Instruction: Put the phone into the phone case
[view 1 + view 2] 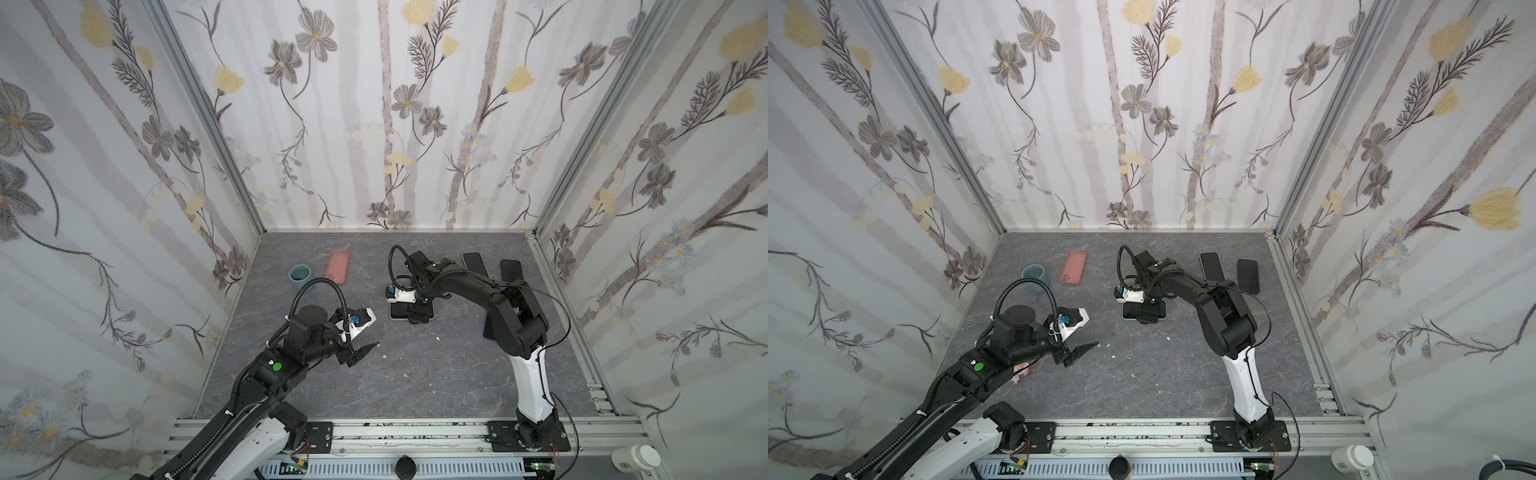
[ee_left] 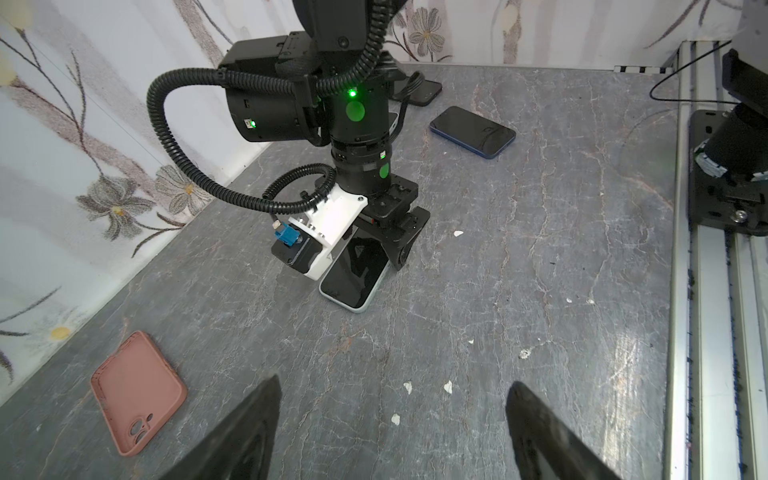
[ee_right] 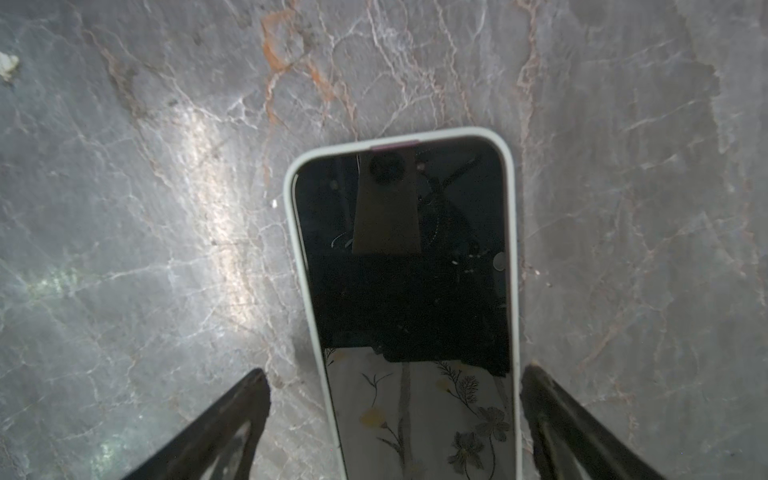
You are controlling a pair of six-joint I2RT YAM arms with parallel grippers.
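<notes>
A phone [image 3: 407, 270] with a black screen lies face up on the grey table, set in a pale phone case [image 3: 513, 232] whose rim runs round it. A thin purple strip shows at its far end. In both top views the phone [image 1: 397, 311] [image 1: 1130, 311] lies mid-table under my right gripper [image 3: 395, 370], which is open and straddles it, one finger close to the rim. The left wrist view shows this phone [image 2: 355, 270] too. My left gripper [image 2: 395, 381] [image 1: 365, 338] hangs open over bare table to the left, nothing between its fingers.
An empty pink case [image 1: 338, 267] [image 2: 137, 390] and a teal cup [image 1: 299, 276] stand at the back left. Two dark phones [image 1: 475, 264] [image 1: 512, 270] lie at the back right, another [image 1: 488, 328] partly under the right arm. White crumbs dot the table; walls enclose three sides.
</notes>
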